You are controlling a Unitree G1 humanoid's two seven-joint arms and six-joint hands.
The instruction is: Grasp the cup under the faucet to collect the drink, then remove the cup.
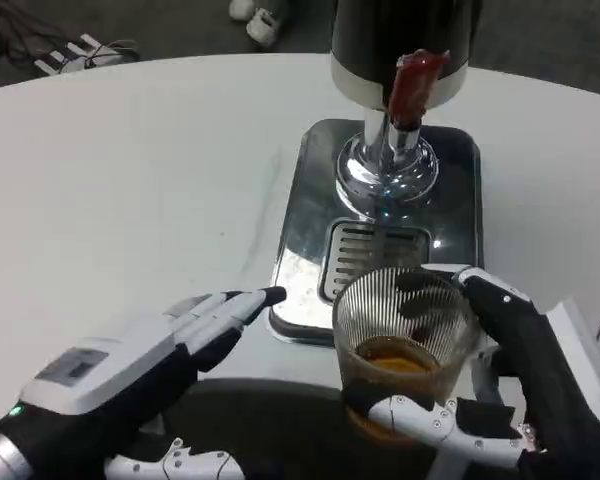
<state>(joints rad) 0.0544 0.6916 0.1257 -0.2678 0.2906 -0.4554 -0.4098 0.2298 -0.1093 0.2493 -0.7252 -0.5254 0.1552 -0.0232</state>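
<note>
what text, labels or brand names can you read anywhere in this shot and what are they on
No text can be read.
The dispenser, its red tap handle and the steel drip tray show no lettering.
The ribbed glass cup, held by the right hand, bears none.
Left hand: only a blurred grey patch.

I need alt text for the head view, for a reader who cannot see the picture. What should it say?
The robot's right hand holds a ribbed clear cup with amber drink in its bottom, in front of the dispenser's metal drip tray. The left hand hovers open beside the tray, over the white table. The red-handled faucet stands behind the cup.
</note>
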